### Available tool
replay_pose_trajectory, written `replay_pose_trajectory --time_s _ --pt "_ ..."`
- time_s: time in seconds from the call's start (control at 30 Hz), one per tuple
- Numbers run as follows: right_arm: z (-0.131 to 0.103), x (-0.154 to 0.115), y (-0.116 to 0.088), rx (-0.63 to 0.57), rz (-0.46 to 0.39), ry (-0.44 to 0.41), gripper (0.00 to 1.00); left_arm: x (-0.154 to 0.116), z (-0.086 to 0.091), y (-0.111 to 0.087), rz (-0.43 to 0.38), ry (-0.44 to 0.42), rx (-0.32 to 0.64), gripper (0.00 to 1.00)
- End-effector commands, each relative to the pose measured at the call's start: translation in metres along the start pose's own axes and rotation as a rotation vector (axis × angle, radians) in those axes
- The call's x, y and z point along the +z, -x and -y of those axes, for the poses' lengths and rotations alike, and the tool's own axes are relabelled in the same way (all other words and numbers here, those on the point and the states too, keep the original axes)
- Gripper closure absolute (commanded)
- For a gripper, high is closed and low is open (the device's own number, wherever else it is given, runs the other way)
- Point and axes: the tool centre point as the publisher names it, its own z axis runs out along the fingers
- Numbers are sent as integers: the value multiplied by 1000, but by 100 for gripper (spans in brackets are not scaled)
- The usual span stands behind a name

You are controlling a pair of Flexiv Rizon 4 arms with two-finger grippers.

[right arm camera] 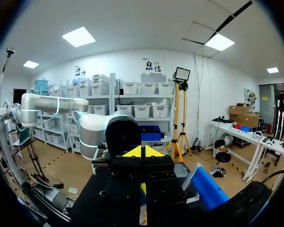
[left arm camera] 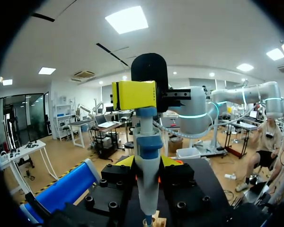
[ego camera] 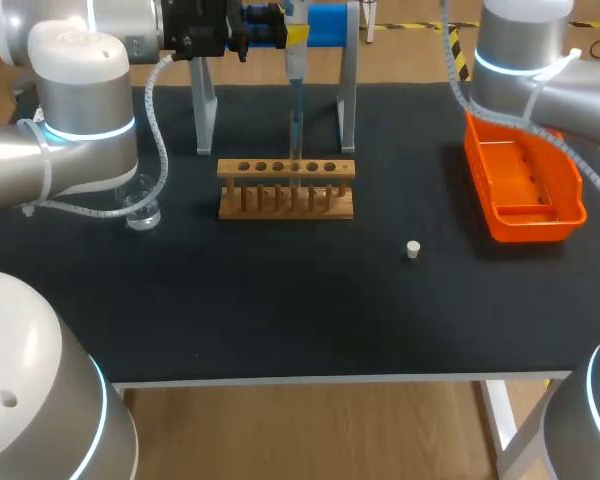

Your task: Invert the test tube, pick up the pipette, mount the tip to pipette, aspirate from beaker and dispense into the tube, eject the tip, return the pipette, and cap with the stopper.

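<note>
My left gripper (ego camera: 277,32) is at the back of the table, shut on the pipette (ego camera: 295,70), which hangs upright. The pipette's tip (ego camera: 295,150) points down into a hole of the wooden test tube rack (ego camera: 285,187); I cannot make out the tube there. In the left wrist view the blue-topped pipette (left arm camera: 146,179) sits between the fingers of the left gripper (left arm camera: 146,163), with a corner of the rack (left arm camera: 157,221) under it. A glass beaker (ego camera: 140,210) stands left of the rack. The white stopper (ego camera: 413,249) lies right of centre. My right gripper (right arm camera: 142,153) is shut on nothing.
An orange tray (ego camera: 525,180) sits at the right, under my right arm (ego camera: 540,60). The metal pipette stand (ego camera: 347,100) rises behind the rack. The front half of the black table (ego camera: 280,320) is bare.
</note>
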Motion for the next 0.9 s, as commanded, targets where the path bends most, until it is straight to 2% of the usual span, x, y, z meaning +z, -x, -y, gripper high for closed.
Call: replay_pose_trajectory --time_s 0.03,0.6,0.77,0.9 --pt "8 1 2 3 -7 1 100 0 3 -1 5 -6 2 100" --pt "26 3 -7 31 -13 -2 100 0 3 -1 5 -6 2 100" --pt "22 3 -8 13 -9 2 100 0 3 -1 5 -6 2 100" --pt "8 0 -11 -25 -6 10 100 0 3 -1 5 -6 2 100"
